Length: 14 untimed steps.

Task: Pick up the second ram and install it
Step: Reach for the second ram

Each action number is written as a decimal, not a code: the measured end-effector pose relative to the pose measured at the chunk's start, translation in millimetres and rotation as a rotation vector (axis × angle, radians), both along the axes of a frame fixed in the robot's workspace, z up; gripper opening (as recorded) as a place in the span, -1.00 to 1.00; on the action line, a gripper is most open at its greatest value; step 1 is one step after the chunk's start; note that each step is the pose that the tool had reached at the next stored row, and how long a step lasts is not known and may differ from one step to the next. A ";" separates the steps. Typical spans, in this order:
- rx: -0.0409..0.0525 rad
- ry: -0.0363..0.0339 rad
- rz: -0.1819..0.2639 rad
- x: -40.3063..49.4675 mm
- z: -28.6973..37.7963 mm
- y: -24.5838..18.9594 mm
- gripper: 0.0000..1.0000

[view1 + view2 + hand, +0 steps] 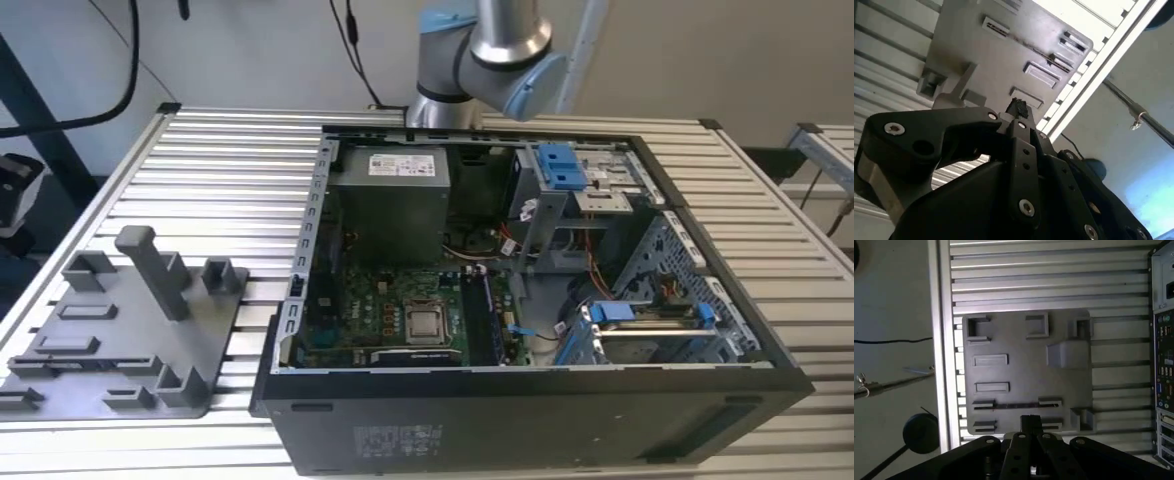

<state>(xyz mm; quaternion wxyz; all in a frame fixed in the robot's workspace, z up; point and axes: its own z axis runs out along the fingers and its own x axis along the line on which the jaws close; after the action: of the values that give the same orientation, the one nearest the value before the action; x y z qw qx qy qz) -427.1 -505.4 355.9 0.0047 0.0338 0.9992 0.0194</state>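
A: One ram (pixel 1018 404), where?
B: On edge in the tray (pixel 127 345), lower left of the exterior view, just past my gripper (pixel 1029 421). Long axis crosswise. Fingers (pixel 1016 107) pinched together, empty.

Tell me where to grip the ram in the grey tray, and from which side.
Grip the ram mid-length, pinching its two flat faces, coming straight down from above. It appears to stand on edge in the grey tray, its ends tucked into brackets, so only the middle span looks free.
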 end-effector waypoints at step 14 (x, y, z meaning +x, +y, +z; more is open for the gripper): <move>0.0065 -0.0018 0.001 -2.8 -5.6 -19.3 -0.79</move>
<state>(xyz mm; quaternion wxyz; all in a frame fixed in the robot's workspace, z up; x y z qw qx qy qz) -429.9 -524.7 350.2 0.0055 0.0332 0.9992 0.0227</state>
